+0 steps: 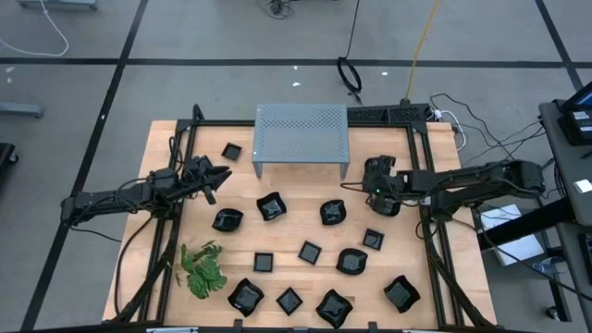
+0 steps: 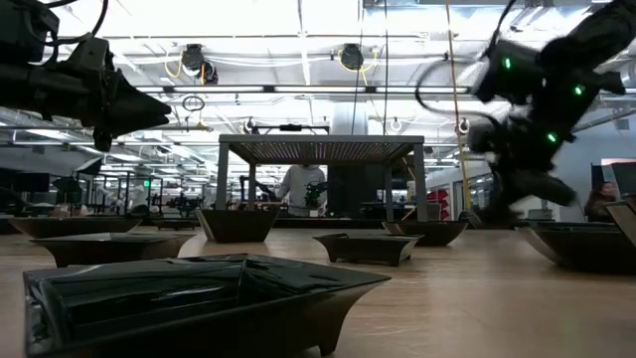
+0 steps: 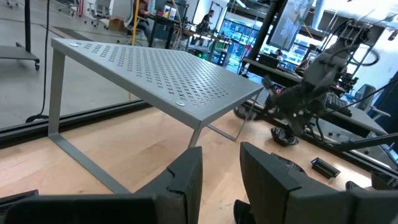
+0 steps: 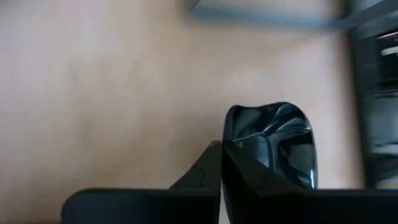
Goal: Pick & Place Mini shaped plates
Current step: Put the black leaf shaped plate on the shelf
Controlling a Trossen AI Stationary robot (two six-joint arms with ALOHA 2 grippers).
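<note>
While the left gripper (image 1: 218,176) hangs with its fingers (image 3: 186,180) a little apart and empty, just off the metal stand's (image 1: 302,129) left front leg, the right gripper (image 1: 381,196) reaches down beside the stand's right front leg, its fingers together on the rim of a small black dish (image 4: 273,146). Those fingers hide the dish's near edge. More black dishes (image 1: 309,252) lie scattered in front of the stand.
</note>
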